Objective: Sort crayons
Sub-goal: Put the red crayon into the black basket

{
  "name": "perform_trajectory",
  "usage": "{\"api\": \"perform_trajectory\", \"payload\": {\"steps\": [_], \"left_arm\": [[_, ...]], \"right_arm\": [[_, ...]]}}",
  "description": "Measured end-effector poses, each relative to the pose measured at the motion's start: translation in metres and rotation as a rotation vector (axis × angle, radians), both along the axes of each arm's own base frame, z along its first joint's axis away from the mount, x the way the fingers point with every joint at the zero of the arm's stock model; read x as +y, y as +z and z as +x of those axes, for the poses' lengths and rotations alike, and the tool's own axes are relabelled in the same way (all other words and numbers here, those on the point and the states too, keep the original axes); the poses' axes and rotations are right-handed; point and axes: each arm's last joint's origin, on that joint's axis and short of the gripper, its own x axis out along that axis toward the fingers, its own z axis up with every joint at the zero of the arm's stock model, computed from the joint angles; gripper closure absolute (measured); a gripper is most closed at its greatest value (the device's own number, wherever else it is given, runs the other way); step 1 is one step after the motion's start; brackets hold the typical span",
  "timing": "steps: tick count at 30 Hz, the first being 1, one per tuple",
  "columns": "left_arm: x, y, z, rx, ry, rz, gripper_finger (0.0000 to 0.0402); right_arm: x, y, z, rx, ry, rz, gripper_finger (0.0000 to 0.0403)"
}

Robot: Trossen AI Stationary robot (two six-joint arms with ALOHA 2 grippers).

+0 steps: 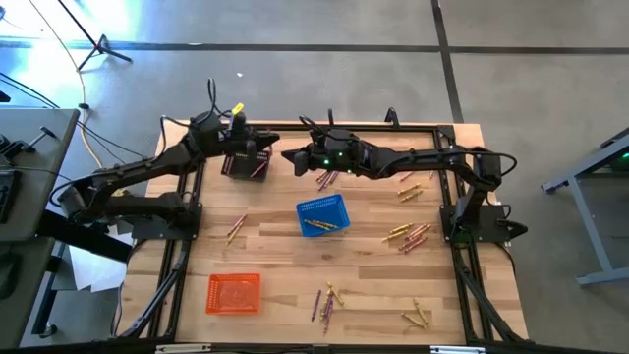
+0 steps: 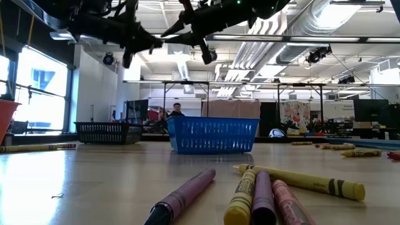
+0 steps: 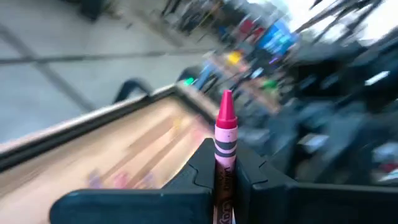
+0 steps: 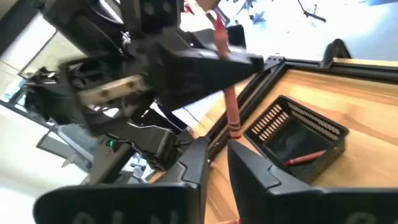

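The left gripper (image 3: 224, 177) clenches a thin pink-red wax crayon (image 3: 224, 134) upright; the right gripper (image 4: 217, 152), released, waits at its three o'clock.

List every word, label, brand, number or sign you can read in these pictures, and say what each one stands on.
None can be read.
Red-pink crayon in the left gripper: wrapper print too blurred.
Yellow crayon on the table: wrapper marks too small.
Poster in the room behind: too small.
Right gripper, open by the black basket: no markings seen.
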Motion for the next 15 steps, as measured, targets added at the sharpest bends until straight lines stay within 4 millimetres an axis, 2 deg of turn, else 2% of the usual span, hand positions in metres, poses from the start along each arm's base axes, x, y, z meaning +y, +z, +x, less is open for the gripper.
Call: {"api": "perform_trajectory", "payload": {"steps": [7, 11, 15], "left_arm": [[0.003, -0.017, -0.031, 0.260, 0.097, -0.057, 0.0396], [0.001, -0.031, -0.042, 0.436, 0.134, -0.109, 0.0375], [-0.001, -0.039, -0.048, 0.574, 0.191, -0.075, 0.0346]], "right_arm": [[-0.004, 0.010, -0.019, 0.119, -0.006, -0.013, 0.0334], [-0.004, 0.010, -0.026, 0.188, -0.019, -0.039, 0.0334], [-0.006, 0.007, -0.035, 0.292, -0.036, -0.041, 0.0334]]}}
